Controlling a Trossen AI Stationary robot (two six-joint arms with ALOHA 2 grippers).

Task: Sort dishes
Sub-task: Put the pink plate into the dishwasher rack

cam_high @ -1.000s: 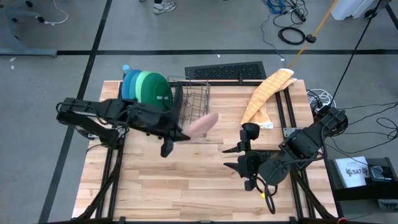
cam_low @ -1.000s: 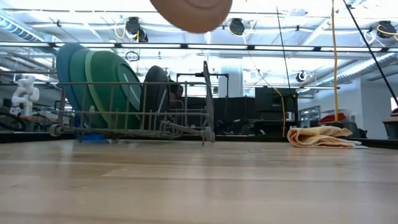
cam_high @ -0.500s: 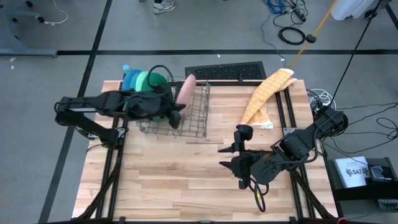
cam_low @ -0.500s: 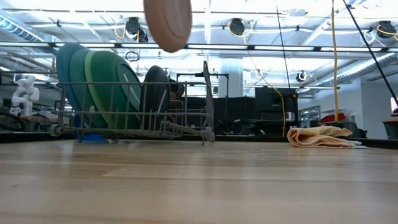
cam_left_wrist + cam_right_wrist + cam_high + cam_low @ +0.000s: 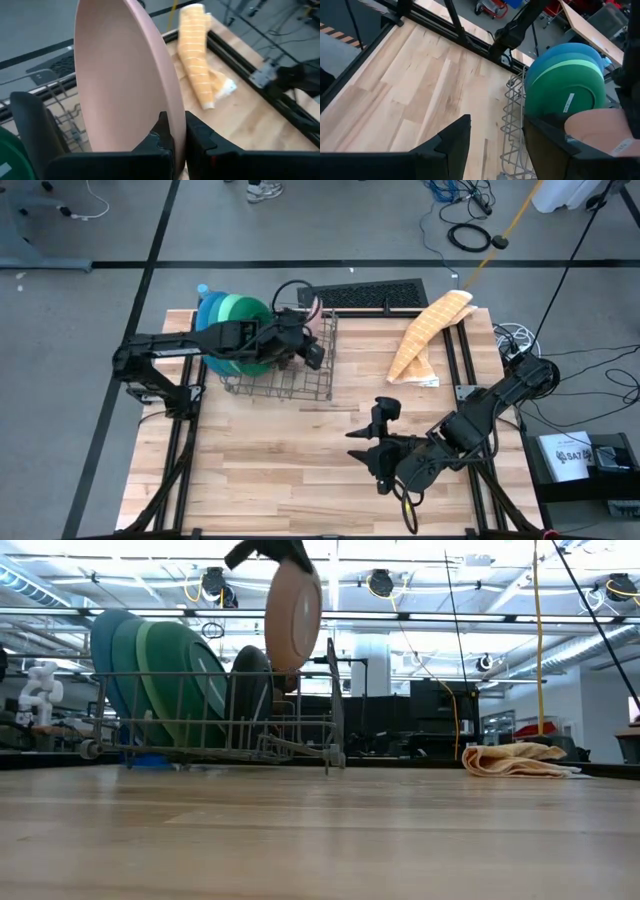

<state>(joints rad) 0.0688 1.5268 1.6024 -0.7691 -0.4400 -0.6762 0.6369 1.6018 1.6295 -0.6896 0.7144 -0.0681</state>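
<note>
a: where is the pink plate [image 5: 293,617]?

b: it is pinched by its edge in the left gripper [image 5: 178,141], held on its side just above the wire rack [image 5: 235,730], beside the black plate [image 5: 251,683].

a: how should it be put in well?

b: it should be kept upright, lined up with a free slot, lowered slowly, then let go.

a: and the right gripper [image 5: 496,145]?

b: its fingers are spread, nothing is held, high over the table [image 5: 270,470].

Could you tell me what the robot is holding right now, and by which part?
The left gripper pinches the pink plate by its rim; the right gripper holds nothing.
</note>
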